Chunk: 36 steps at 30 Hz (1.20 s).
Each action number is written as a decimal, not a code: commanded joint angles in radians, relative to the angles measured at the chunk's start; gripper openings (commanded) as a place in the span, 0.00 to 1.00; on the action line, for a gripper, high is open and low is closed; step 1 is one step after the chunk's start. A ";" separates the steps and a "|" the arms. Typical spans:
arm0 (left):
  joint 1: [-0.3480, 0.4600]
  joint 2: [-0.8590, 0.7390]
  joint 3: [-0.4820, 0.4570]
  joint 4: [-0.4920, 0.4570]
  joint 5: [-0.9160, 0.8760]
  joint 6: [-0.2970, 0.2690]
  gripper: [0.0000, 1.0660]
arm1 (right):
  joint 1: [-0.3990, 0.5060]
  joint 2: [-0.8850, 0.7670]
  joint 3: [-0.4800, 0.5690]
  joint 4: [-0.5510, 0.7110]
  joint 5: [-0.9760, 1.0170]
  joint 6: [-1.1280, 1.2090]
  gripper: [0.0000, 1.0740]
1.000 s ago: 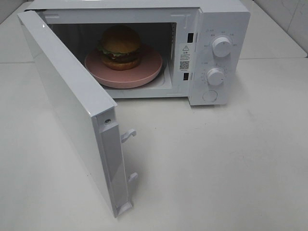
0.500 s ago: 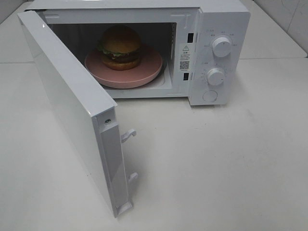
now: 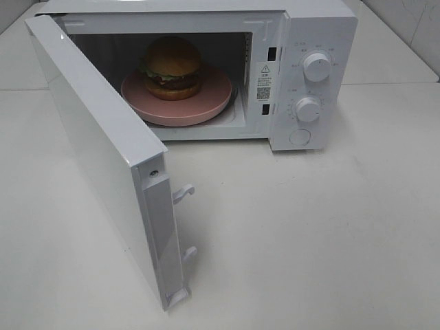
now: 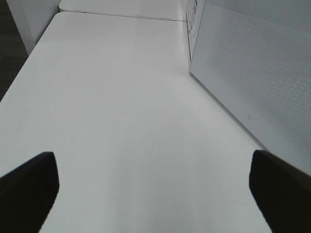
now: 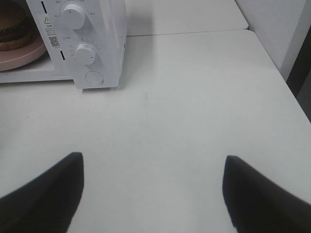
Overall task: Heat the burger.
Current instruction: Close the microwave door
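The burger (image 3: pixel 172 67) sits on a pink plate (image 3: pixel 206 103) inside the white microwave (image 3: pixel 323 20), whose door (image 3: pixel 96 144) stands wide open to the left. A sliver of the burger (image 5: pixel 10 34) and plate (image 5: pixel 19 57) shows in the right wrist view. My left gripper (image 4: pixel 153 191) is open over bare table beside the outer face of the door (image 4: pixel 257 82). My right gripper (image 5: pixel 150 194) is open over the table in front of the microwave's control panel (image 5: pixel 80 46). Neither gripper shows in the exterior high view.
The microwave has two knobs (image 3: pixel 316 67) (image 3: pixel 308 109) and a round button (image 3: pixel 300 137). The door's latch hooks (image 3: pixel 183 194) stick out of its edge. The white table (image 3: pixel 309 234) ends near a dark drop on the right (image 5: pixel 299 73) and on the left (image 4: pixel 9 43).
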State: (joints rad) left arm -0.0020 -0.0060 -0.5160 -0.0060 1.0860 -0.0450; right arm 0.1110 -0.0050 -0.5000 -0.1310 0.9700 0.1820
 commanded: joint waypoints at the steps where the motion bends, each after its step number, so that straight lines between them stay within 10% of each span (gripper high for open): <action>1: -0.007 -0.005 -0.001 -0.002 -0.017 0.001 0.94 | -0.006 -0.025 0.006 -0.003 -0.006 0.004 0.71; 36: -0.007 -0.005 -0.001 -0.002 -0.017 0.001 0.94 | -0.006 -0.025 0.006 -0.003 -0.006 0.003 0.71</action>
State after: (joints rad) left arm -0.0020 -0.0060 -0.5160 -0.0060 1.0860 -0.0450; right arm 0.1110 -0.0050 -0.5000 -0.1310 0.9700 0.1820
